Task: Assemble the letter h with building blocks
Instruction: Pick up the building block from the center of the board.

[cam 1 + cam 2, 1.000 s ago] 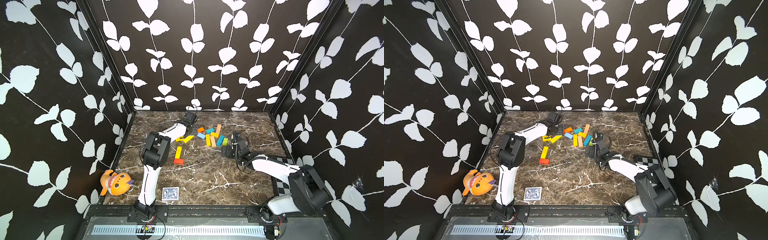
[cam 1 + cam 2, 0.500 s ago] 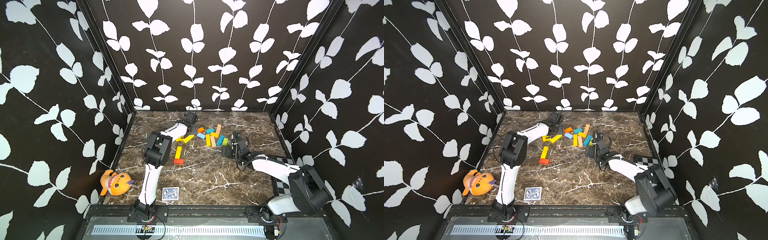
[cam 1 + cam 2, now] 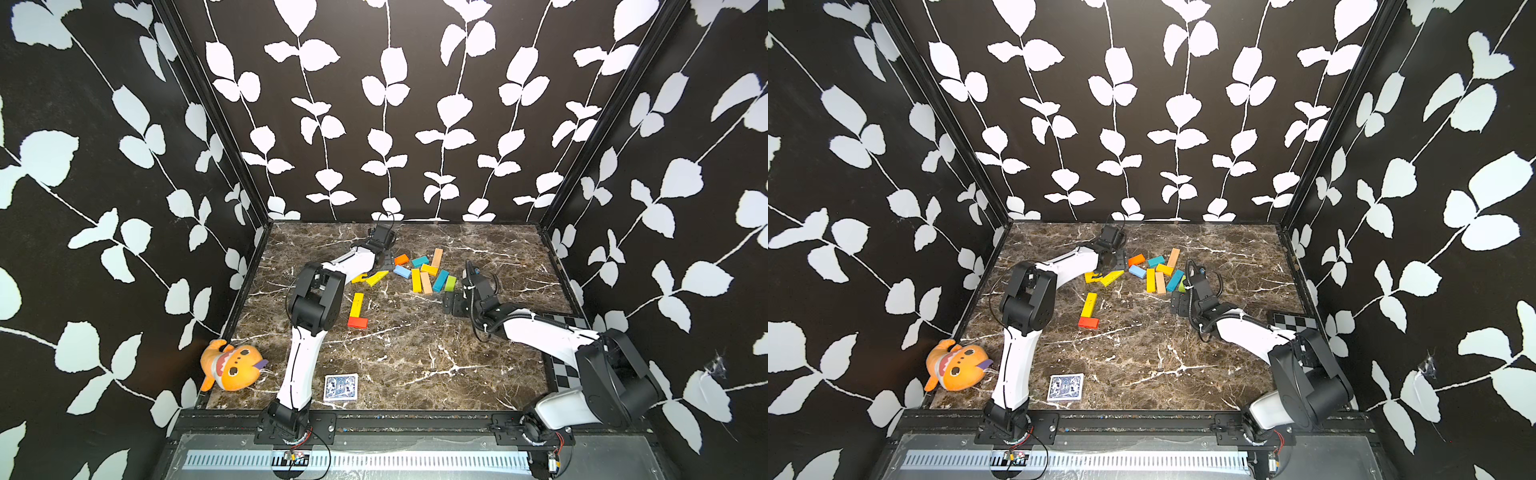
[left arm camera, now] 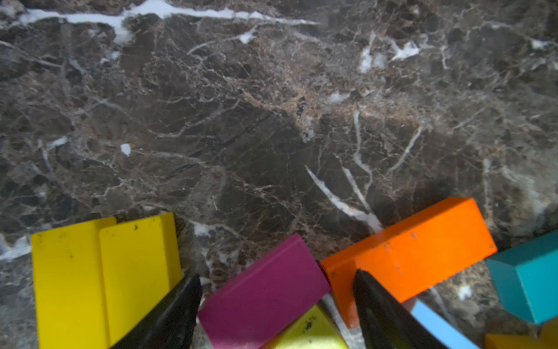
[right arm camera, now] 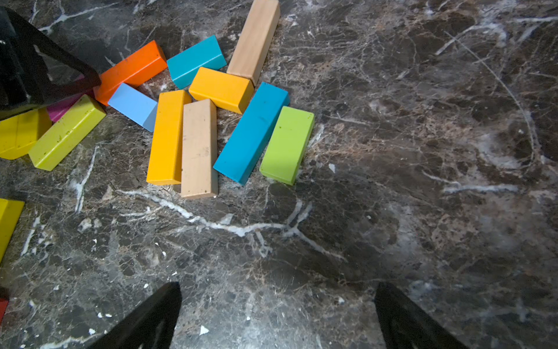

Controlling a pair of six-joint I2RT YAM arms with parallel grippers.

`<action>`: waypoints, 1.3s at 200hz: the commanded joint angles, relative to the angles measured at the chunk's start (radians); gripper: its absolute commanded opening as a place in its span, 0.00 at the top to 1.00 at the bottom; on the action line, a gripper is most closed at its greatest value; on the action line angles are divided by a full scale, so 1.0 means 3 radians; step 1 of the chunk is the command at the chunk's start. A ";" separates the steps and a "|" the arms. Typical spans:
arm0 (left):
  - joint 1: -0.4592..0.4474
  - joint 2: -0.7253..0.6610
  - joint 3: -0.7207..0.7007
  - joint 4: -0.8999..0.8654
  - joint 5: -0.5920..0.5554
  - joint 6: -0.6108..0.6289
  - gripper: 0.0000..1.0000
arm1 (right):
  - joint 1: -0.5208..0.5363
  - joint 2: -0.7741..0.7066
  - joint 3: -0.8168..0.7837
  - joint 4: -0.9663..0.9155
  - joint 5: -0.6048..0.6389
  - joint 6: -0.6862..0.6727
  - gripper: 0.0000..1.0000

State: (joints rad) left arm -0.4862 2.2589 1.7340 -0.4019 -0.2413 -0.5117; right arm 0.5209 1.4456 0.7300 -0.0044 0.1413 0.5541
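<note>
Your left jaws are spread and set down over the short magenta wooden block (image 4: pixel 262 293). It sits at the 9 o'clock edge of the loose pile of coloured wooden building blocks (image 3: pixel 415 279), at 12 to 1 o'clock of the centre of the dark marbled bench (image 3: pixel 415 365). Not pinching: there's a gap on one side. Your right jaws are spread wide, empty, over bare bench at 4 o'clock of the pile.

Risks as I read them:
- The magenta block lies skew between the jaws. Close now and you'll likely bite corners, so it twists or squirts out.
- One jaw tip overlaps the corner of the orange rectangular block (image 4: pixel 413 250). Closing could trap it too, or shove it into the small light-blue block (image 5: pixel 133 107).
- The yellow-green bar (image 5: pixel 68 133) touches the magenta one and may sit partly under it; can't tell. A lift may drag it.
- The other tip is just beside the two yellow blocks (image 4: pixel 102 272); a sideways correction nudges them.
- The letter h (image 3: pixel 1089 309) is barely begun: a long yellow bar (image 3: pixel 356 304) with a short red block (image 3: pixel 357 322) butted across its 6 o'clock end, at 9 o'clock of bench centre. Both lie loose, so a tilted drop beside them knocks them askew.
- The right jaws sit near the pile; send both arms in together and they clash.
</note>
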 commanded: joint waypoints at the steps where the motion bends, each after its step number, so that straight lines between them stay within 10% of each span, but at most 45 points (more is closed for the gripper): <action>1: -0.0010 0.0002 0.0001 -0.0160 -0.0080 0.0125 0.18 | -0.0023 0.0025 0.0026 0.0076 0.0030 0.0037 0.01; 260: -0.0031 0.0394 0.0612 -0.0857 -0.0378 0.0694 0.31 | -0.0021 -0.0022 0.0018 0.0067 0.0028 0.0042 0.01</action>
State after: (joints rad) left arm -0.4931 2.3276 1.8549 -0.5602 -0.3141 -0.3637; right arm 0.5205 1.4471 0.7300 -0.0044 0.1410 0.5545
